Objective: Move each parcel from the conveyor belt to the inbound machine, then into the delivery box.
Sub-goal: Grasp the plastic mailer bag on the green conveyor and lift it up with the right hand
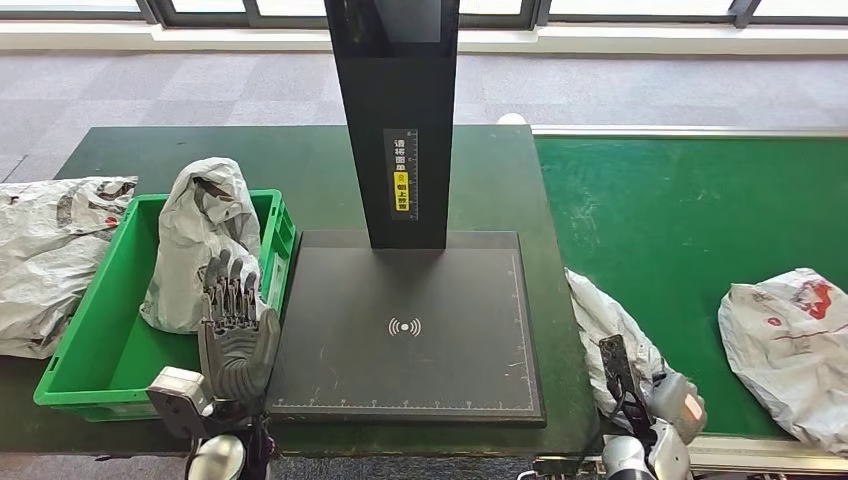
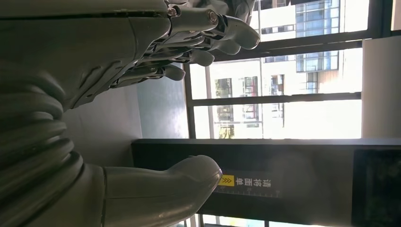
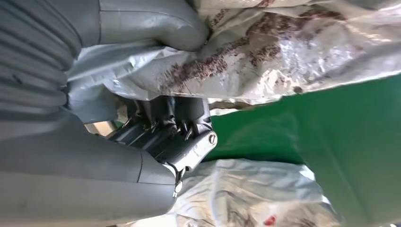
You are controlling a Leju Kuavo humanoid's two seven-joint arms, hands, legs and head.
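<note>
Grey carpet (image 1: pixel 200 90) and a window sill across the far side; nearer, a dark green table (image 1: pixel 300 160) with a bright green conveyor belt (image 1: pixel 680 220) adjoining on the right. From the head view: black inbound machine (image 1: pixel 410 330) at table centre, flat scan plate with a wireless symbol, tall black post (image 1: pixel 400 120) rising from its far edge. Green delivery box (image 1: pixel 100 330) just left of the plate, holding one grey parcel in the box (image 1: pixel 195 250) propped upright against its right wall. More grey bags (image 1: pixel 50 250) heaped left of the box. Left hand (image 1: pixel 235 330) raised over the box's near right corner, fingers straight and apart, holding nothing. Right hand (image 1: pixel 640 390) low at the near right, closed around a crumpled grey parcel (image 1: pixel 600 320) lying at the belt's left edge, beside the plate. Second belt parcel (image 1: pixel 790 340) with red print farther right, apart from the first.

Left wrist view: left hand (image 2: pixel 156 118) spread wide, thumb well apart from the fingers, empty; windows and the black post (image 2: pixel 283 179) with its yellow label behind.

Right wrist view: right hand (image 3: pixel 156 94) clamped on the grey parcel (image 3: pixel 265 56), thumb pressing one side, fingers (image 3: pixel 170 127) under the other; green belt (image 3: pixel 331 142) below, another parcel (image 3: pixel 246 198) close by.
</note>
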